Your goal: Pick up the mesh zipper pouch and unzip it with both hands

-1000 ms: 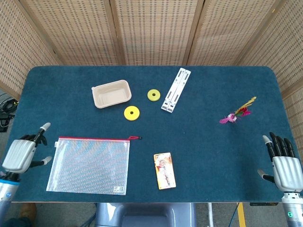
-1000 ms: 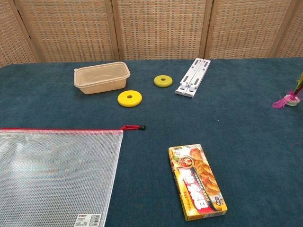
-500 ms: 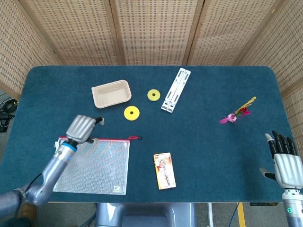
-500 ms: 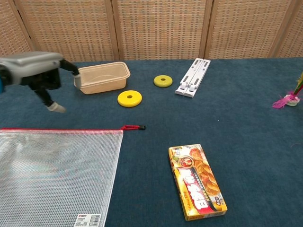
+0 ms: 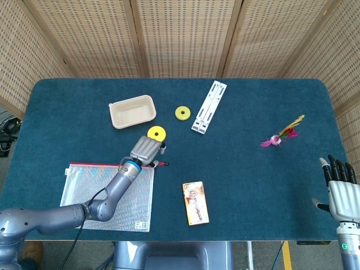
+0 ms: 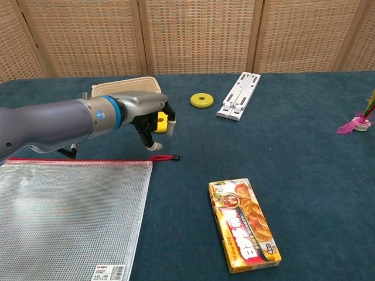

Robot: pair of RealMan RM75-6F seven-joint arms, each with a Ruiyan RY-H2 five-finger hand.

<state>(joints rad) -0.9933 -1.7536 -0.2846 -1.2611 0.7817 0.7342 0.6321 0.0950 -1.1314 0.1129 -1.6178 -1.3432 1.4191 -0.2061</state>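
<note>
While the clear mesh zipper pouch with red zip (image 5: 107, 197) lies flat at lower left, its zip edge running left-right, the left hand (image 6: 153, 122) hovers empty, fingers curled downward, just above the red pull tab (image 6: 166, 157); the right hand (image 5: 341, 191) rests open, far right.

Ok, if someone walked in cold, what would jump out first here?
Probably the left robot hand, stretched across the blue table and hovering just above the red zipper pull of the mesh zipper pouch at front left. Next, the bright snack box lying front centre.
</note>
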